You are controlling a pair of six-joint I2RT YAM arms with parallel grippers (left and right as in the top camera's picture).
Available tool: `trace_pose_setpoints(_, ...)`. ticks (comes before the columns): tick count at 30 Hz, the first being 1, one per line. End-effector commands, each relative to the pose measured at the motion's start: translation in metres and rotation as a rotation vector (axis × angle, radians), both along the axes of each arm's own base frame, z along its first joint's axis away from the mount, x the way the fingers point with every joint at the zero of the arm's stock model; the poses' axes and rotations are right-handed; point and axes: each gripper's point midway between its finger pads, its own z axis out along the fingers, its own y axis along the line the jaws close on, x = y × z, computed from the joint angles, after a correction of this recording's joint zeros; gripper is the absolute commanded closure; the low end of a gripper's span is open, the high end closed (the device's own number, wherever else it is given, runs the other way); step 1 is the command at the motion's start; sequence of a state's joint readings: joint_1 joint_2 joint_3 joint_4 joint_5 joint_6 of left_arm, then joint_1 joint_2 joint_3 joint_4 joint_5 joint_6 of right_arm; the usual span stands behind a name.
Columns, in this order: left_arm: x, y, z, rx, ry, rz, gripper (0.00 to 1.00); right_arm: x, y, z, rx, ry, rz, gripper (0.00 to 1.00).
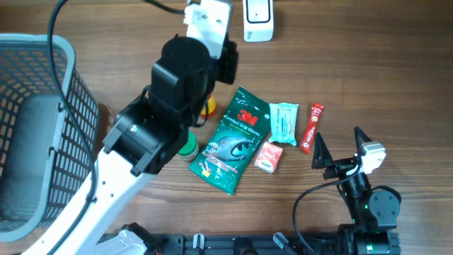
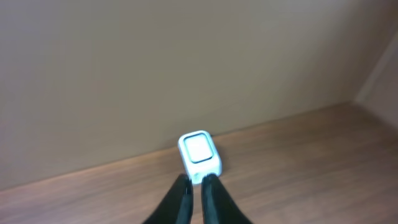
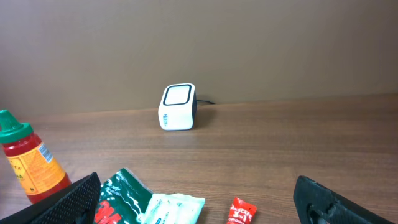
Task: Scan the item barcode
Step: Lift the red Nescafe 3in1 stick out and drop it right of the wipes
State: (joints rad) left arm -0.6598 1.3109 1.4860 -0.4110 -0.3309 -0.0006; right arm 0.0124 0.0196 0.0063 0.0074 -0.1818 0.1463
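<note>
left fingers almost closed, holding nothing, pointed at white scanner by bench far edge. right fingers wide open, empty. green pouch flat mid-bench.

Brown wood-grain desk | white scanner, dark-rimmed window | dark green pouch, white lettering | pale mint packet | pink sachet | red stick pack, white print | red sauce bottle, green cap, yellow label | grey mesh basket
</note>
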Motion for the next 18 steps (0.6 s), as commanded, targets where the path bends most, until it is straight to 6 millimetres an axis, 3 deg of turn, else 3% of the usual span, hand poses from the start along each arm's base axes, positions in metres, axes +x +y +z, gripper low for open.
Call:
trace_pose_setpoints(1,-0.002,0.013,0.011,0.062,-0.051,0.035,0.8,0.0,-0.001,0.002,0.012,-0.008,-0.004,0.0)
trace_pose_setpoints(2,-0.003,0.014,0.013,0.058,-0.054,0.035,0.73,0.0,-0.001,0.002,0.013,-0.008,-0.004,0.0)
trace_pose_setpoints(6,-0.01,0.024,0.022,0.135,-0.097,0.027,0.66,0.0,-0.001,0.002,0.013,-0.008,-0.005,0.0)
trace_pose_setpoints(8,-0.019,0.038,0.036,0.12,-0.128,0.045,0.62,0.0,-0.001,0.002,0.013,-0.008,-0.005,0.0)
trace_pose_setpoints(11,-0.045,0.085,0.074,0.06,-0.213,0.121,0.52,0.0,-0.001,0.002,0.013,-0.008,-0.005,0.0)
trace_pose_setpoints(13,-0.07,0.128,0.102,0.016,-0.288,0.206,0.43,0.0,-0.001,0.002,0.013,-0.008,-0.005,0.0)
trace_pose_setpoints(18,-0.116,0.189,0.135,-0.029,-0.406,0.345,0.23,0.0,-0.001,0.002,0.013,-0.008,-0.004,0.0)
